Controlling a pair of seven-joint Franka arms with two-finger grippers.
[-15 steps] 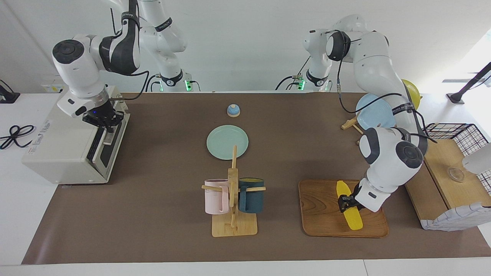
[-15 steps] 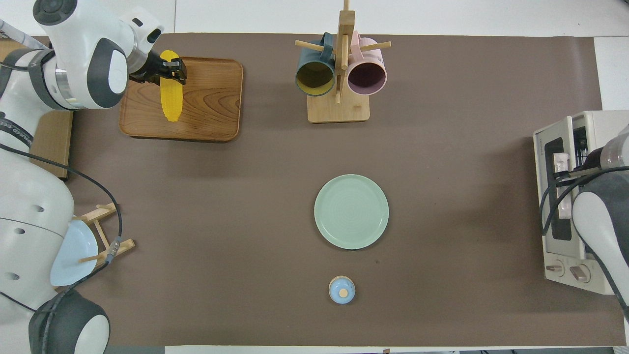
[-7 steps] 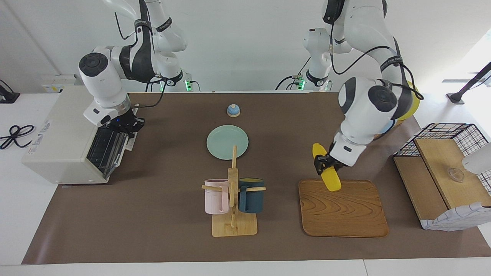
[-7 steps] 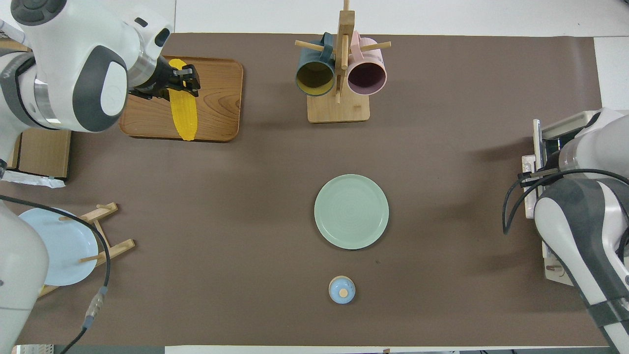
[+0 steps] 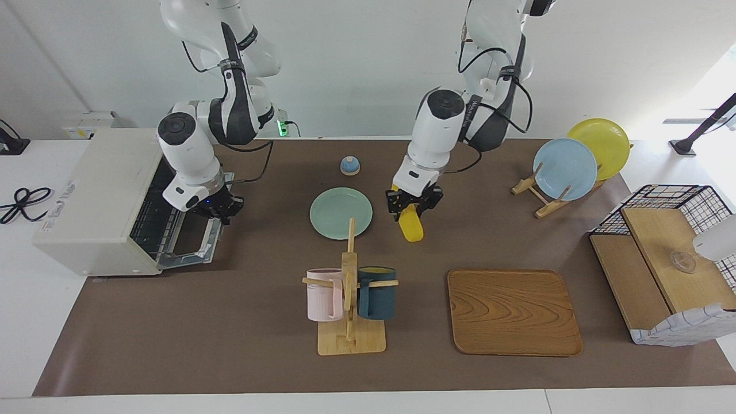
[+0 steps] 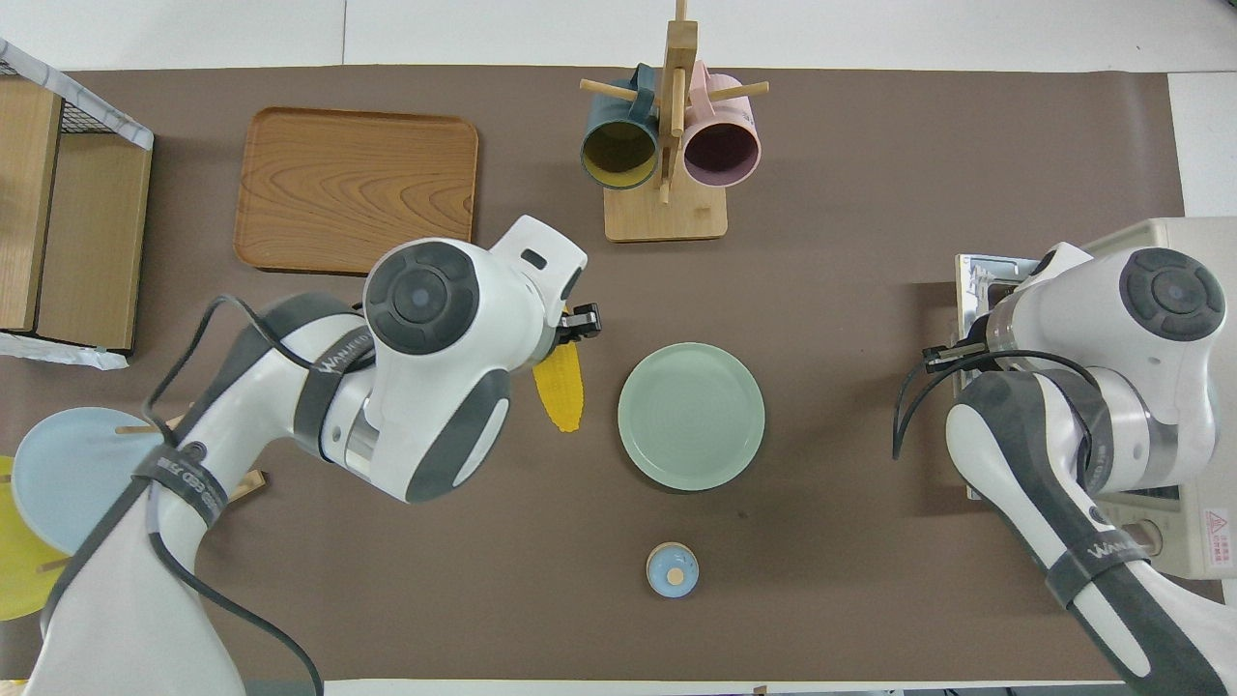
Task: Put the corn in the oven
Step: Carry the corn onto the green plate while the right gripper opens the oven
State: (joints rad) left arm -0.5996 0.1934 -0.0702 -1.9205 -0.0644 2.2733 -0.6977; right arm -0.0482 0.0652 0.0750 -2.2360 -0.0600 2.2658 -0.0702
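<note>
My left gripper is shut on the yellow corn and holds it in the air over the mat, beside the green plate. In the overhead view the corn sticks out from under the left gripper. The off-white oven stands at the right arm's end of the table. Its door is dropped open and the wire rack shows inside. My right gripper is at the door's outer edge, shut on the handle. In the overhead view the right arm covers most of the oven.
A green plate lies mid-table, with a small blue bell nearer to the robots. A mug rack and a bare wooden tray lie farther out. A plate rack and basket shelf stand at the left arm's end.
My left gripper lifted the corn off the wooden tray and carried it toward the green plate. My right gripper pulled the oven door down from shut to open.
</note>
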